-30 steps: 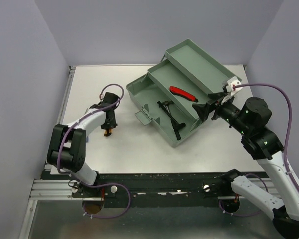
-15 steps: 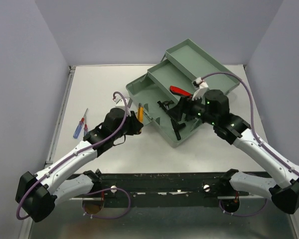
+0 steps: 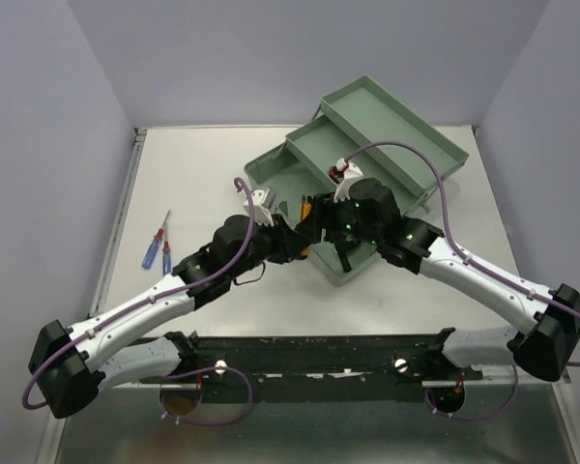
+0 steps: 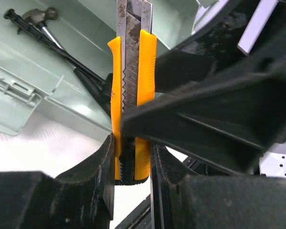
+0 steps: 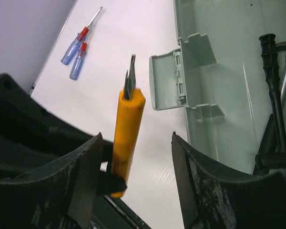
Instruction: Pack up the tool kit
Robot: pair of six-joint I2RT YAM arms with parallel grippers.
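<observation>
The white table (image 3: 184,174) carries the tool kit (image 3: 391,116) at its far middle-right, set at an angle with the lid thrown back and the inner tray raised beside it. Its front latch flap (image 5: 174,81) hangs out over the table. The 2 arms reach in from the near edge and meet at the kit's near-left corner. The left gripper (image 4: 132,162) is clenched on the butt end of a yellow knife (image 5: 127,124), fingers (image 4: 102,167) pressed to both narrow edges, with the blade end pointing up and away from the wrist. The right gripper (image 5: 136,138) is closing, with 1 finger on each side of the knife's body and a gap visible on both sides in the right wrist view. A hammer (image 4: 40,13) lies in the kit's bottom with other black-handled tools. 2 blue-handled screwdrivers (image 5: 72,47) lie side by side near the table's left edge, well apart from the kit.
</observation>
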